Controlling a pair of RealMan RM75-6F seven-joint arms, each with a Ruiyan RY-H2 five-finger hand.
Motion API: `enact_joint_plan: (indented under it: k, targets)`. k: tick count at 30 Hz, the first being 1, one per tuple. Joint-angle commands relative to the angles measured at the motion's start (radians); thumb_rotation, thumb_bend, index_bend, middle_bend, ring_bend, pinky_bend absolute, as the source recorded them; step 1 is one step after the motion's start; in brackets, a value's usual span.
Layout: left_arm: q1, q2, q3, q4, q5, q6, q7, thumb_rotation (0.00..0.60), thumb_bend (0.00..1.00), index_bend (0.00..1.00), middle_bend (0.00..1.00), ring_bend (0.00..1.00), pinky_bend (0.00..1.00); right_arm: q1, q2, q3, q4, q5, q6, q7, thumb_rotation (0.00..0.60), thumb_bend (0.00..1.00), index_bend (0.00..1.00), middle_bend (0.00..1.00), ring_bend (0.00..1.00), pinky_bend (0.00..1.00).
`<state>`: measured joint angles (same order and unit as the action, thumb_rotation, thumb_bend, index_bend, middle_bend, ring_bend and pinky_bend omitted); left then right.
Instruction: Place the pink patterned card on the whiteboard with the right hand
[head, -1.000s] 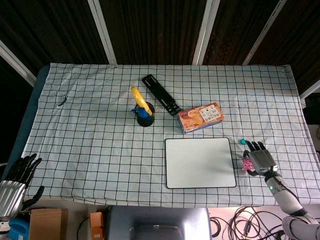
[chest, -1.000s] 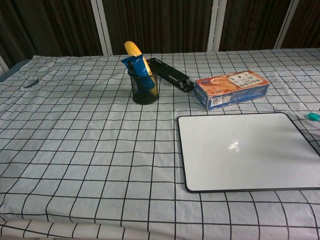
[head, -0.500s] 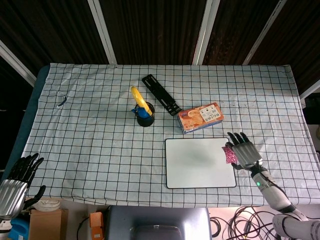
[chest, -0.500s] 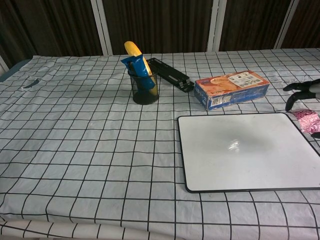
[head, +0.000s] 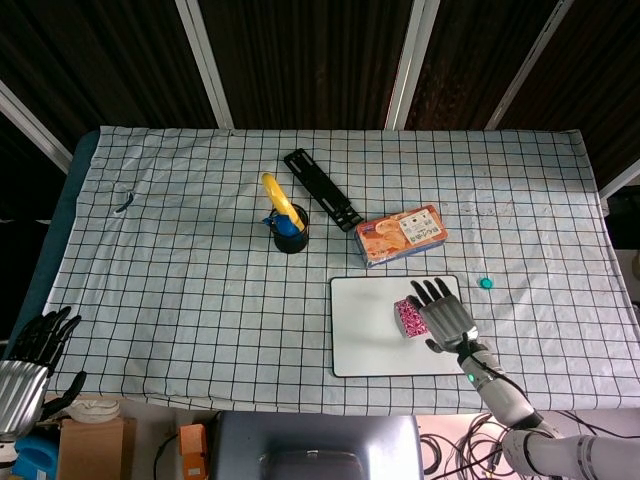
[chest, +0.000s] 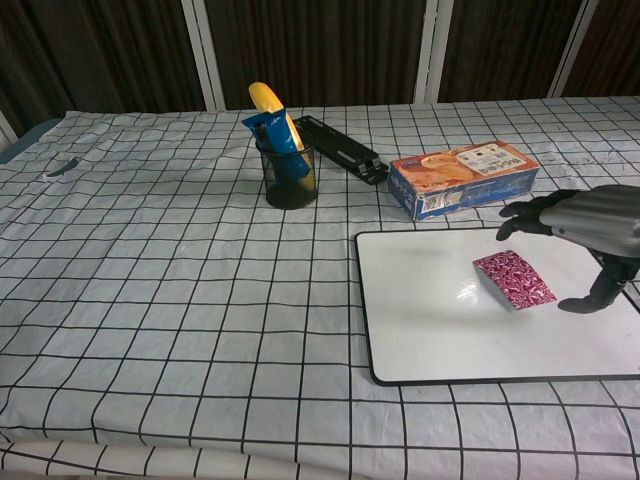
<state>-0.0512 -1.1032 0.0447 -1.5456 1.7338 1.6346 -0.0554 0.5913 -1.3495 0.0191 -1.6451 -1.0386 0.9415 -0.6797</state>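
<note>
We see our right hand (chest: 585, 228) open beside the pink patterned card (chest: 513, 279) on the white rectangular whiteboard (chest: 440, 320); our left hand (head: 28, 362) hangs off-table, fingers spread.

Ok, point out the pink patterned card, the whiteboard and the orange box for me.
pink patterned card (chest: 514, 279), chest view, middle of its patterned face.
whiteboard (chest: 430, 320), chest view, bare white surface left of the card.
orange box (chest: 462, 177), chest view, centre of its top and front.
</note>
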Motion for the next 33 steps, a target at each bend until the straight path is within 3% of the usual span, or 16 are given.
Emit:
enact_joint_plan:
  k: [1, 6, 14, 23, 33]
  targets:
    - [0.002, -0.001, 0.001, 0.0, 0.003, 0.003, 0.0, 0.6, 0.36, 0.0, 0.0, 0.0, 0.09, -0.019, 0.026, 0.008, 0.009, -0.016, 0.045, 0.041, 0.6, 0.19, 0.13, 0.0, 0.0, 0.01]
    - [0.0, -0.007, 0.003, -0.002, 0.01, 0.001, 0.016, 0.6, 0.36, 0.0, 0.0, 0.0, 0.09, -0.026, 0.021, 0.065, 0.165, 0.02, 0.072, 0.126, 0.6, 0.19, 0.19, 0.0, 0.0, 0.01]
    - [-0.012, -0.013, -0.004, -0.016, -0.003, -0.028, 0.049, 0.6, 0.36, 0.0, 0.0, 0.0, 0.09, 0.024, -0.055, 0.102, 0.421, 0.089, -0.076, 0.206, 0.6, 0.19, 0.29, 0.0, 0.0, 0.01]
    - [-0.023, -0.009, -0.009, -0.022, -0.018, -0.049, 0.049, 0.6, 0.36, 0.0, 0.0, 0.0, 0.09, 0.04, -0.109, 0.085, 0.544, 0.112, -0.143, 0.204, 0.6, 0.19, 0.35, 0.0, 0.0, 0.01]
    - [-0.022, -0.008, -0.006, -0.023, -0.015, -0.046, 0.05, 0.6, 0.36, 0.0, 0.0, 0.0, 0.09, 0.039, -0.137, 0.071, 0.597, 0.12, -0.169, 0.197, 0.6, 0.19, 0.39, 0.0, 0.0, 0.01]
